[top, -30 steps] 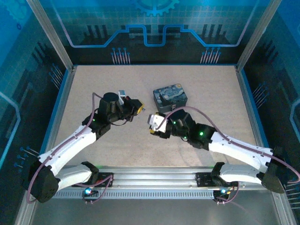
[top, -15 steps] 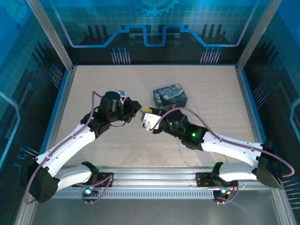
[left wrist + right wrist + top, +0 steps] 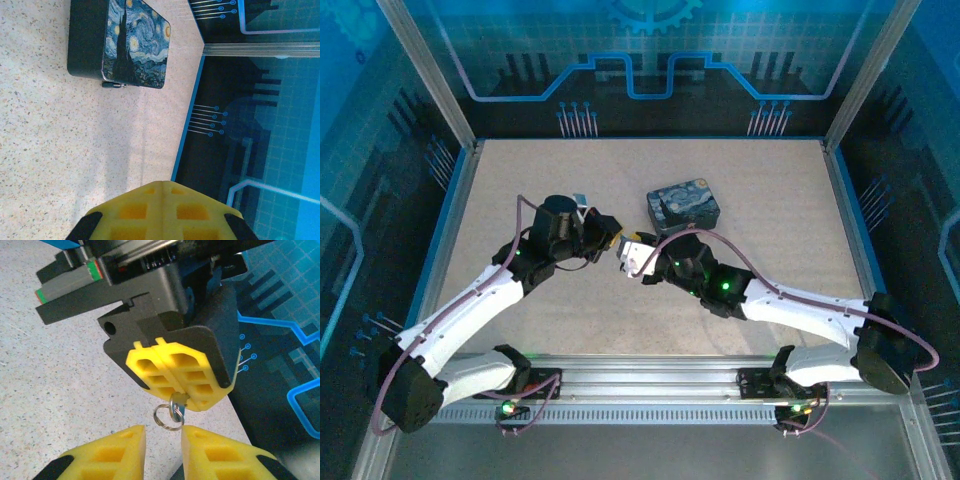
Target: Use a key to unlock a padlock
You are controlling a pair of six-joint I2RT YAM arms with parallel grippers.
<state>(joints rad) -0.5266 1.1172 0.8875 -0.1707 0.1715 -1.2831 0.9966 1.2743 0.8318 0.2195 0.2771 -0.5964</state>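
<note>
Nearest you, both arms reach in from the near rail and meet at mid-table, so the grippers are nose to nose with hardly any room between them. Your right gripper has its yellow fingers parted by a narrow gap with nothing between them, and they sit just under a small ring. That ring hangs from a little metal piece pinched at the tip of your left gripper, whose pads are pressed together. The piece is most likely the key, though it is too small to be sure. Just beyond the grippers and a little to the right, the tin lies flat on the table. In the left wrist view a small dark thing, possibly the padlock, rests against the tin's lower edge. Open tabletop runs wide to the left, behind the tin up to the back wall, and right to the blue edge strip.
</note>
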